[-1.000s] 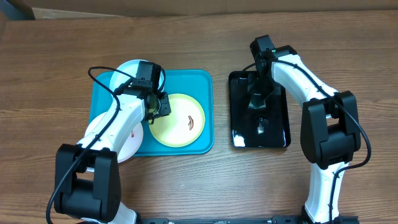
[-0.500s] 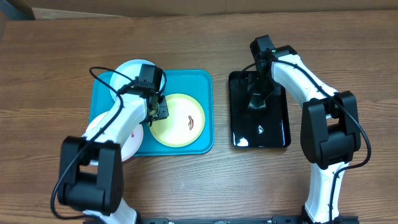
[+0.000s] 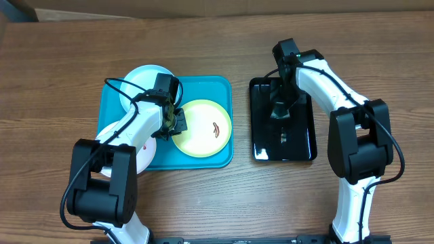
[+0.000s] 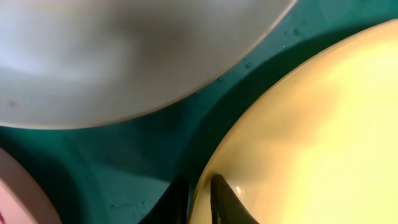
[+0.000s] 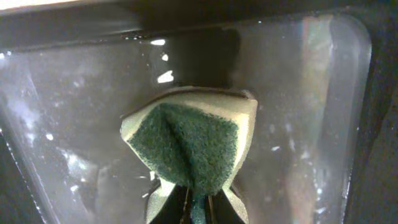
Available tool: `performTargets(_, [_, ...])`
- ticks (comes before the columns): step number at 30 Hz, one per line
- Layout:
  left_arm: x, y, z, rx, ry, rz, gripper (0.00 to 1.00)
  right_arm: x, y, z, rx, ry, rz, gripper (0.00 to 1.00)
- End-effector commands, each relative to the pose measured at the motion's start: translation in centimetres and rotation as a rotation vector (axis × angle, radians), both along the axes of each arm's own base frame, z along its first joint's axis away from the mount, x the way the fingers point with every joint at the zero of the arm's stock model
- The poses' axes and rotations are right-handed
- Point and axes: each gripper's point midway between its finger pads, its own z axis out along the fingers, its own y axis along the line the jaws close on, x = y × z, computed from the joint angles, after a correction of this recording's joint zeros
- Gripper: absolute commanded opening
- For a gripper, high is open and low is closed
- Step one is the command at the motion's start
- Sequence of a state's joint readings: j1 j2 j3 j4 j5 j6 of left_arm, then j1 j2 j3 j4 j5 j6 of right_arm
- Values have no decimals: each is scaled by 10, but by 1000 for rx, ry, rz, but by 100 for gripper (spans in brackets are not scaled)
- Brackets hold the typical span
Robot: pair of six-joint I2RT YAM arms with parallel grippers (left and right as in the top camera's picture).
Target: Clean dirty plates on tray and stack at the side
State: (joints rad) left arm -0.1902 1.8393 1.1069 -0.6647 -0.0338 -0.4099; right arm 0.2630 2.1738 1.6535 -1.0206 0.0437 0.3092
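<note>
So, you're barely started: your left gripper pinches the rim of the round yellow plastic plate, its smear unwiped, on the teal plastic tray toward the worktop's left edge. Your right gripper clamps the green sponge, and nothing seems stacked.

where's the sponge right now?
Right wrist view: the sponge is pinched in the right pincer over the black tray, which sits right of the teal tray.
</note>
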Motion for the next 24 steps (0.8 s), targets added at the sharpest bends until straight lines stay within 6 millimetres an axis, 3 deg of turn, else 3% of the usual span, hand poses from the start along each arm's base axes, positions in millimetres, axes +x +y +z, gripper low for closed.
performTargets(1, [0,-7,-6,-24,7,-17,4,2,-1,12,-2,-23,2,4])
performTargets(8, [1,-7,-6,-25,4,-17,4,2,-1,40,-6,-23,48,4])
performTargets(18, [-2,-7,-6,-23,16,-17,4,-15,-6,72,-12,-12,80,4])
performTargets(24, [-10,-6,-8,-24,47,-18,4,-22,-8,102,-2,-58,79,4])
